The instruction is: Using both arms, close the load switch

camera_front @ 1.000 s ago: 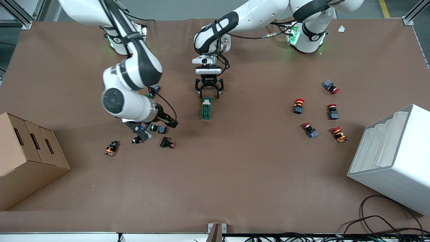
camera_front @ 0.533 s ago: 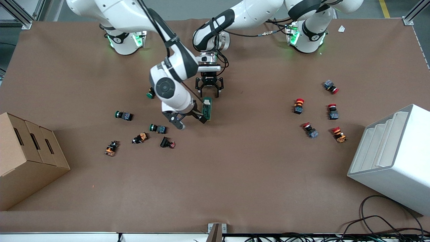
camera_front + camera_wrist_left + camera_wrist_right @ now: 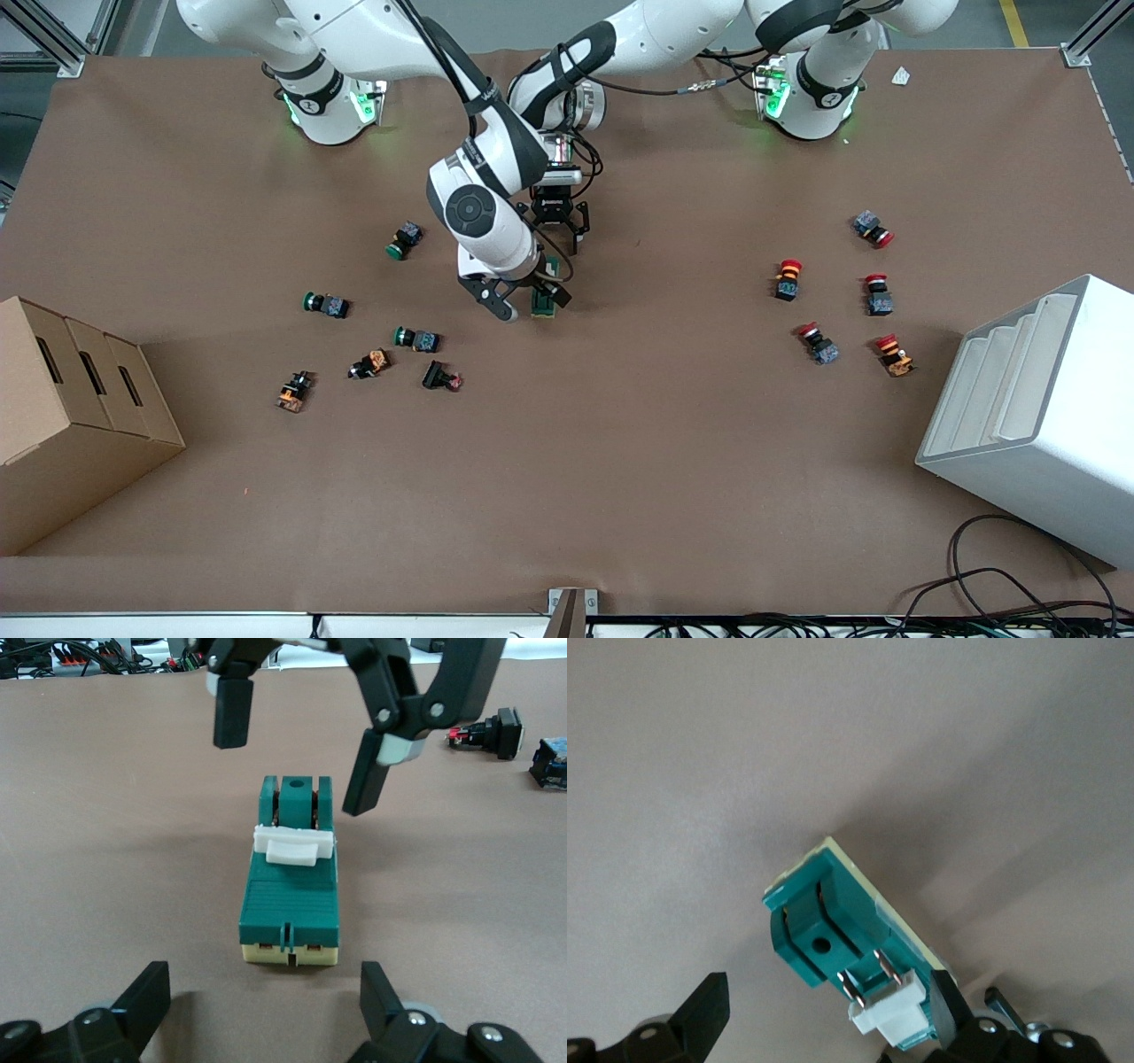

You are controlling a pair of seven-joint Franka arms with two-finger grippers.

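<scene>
The load switch (image 3: 541, 307) is a dark green block with a cream base lying flat near the middle of the table. Its white lever (image 3: 294, 843) sits partway along the top. My right gripper (image 3: 530, 303) is open and low over the switch's end nearer the front camera, one finger on each side. In the right wrist view the switch (image 3: 837, 930) lies between the fingers of the right gripper (image 3: 824, 1019), close against one of them. My left gripper (image 3: 554, 232) is open just off the switch's other end. In the left wrist view the left gripper (image 3: 264, 1010) is apart from the switch (image 3: 291, 895).
Green, orange and black push buttons (image 3: 416, 338) lie scattered toward the right arm's end. Several red-capped buttons (image 3: 787, 279) lie toward the left arm's end. A cardboard box (image 3: 71, 416) and a white bin (image 3: 1036, 416) stand at the two table ends.
My right arm swung from over the scattered buttons to the switch, and its open gripper now straddles it. My left gripper stayed almost still. The switch stayed in place.
</scene>
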